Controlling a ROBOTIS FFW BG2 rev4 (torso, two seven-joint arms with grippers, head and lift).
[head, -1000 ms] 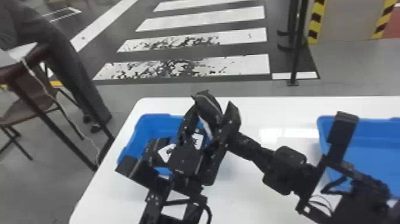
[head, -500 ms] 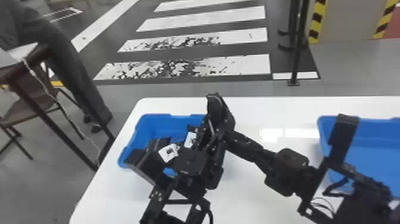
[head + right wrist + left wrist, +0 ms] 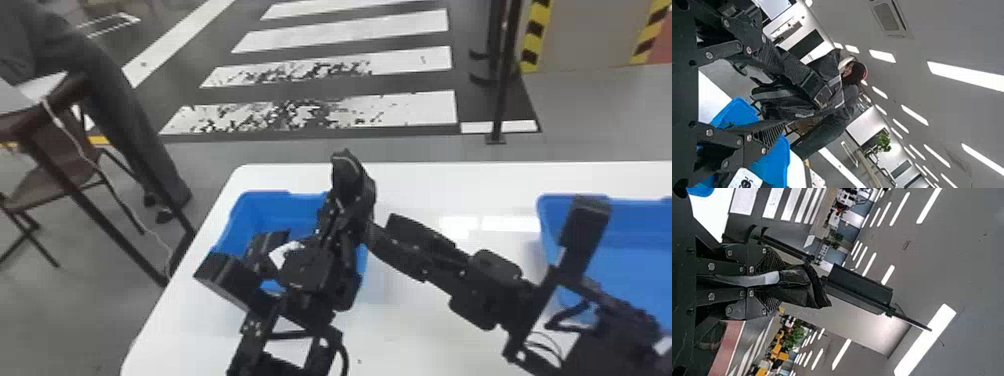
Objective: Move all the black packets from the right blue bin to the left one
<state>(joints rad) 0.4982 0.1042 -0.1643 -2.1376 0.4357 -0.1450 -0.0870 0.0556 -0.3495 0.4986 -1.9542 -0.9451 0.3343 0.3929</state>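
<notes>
Both arms are black here, the left [image 3: 307, 265] showing blocky joint housings and a looping dark cable [image 3: 344, 350], the right [image 3: 492, 265] wearing rounded casings and bundled cables [image 3: 565, 314]. Up close: silver screws [image 3: 711, 266], flat linkages [image 3: 721, 297], finely ribbed pads [image 3: 770, 262].

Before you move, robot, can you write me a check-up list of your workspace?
Surface: white table, with shiny light patches.
Job's things: left blue bin behind the arms, a white label by it; right blue bin; one black packet, held.
Clutter: nothing seen; arms hide some table.
Grippers: left gripper squeezes the packet; right gripper has fingers apart, near the left one.
Cables: black cable on the left arm; white cord near the chair.
Surroundings: brown chair, floor stripes.
</notes>
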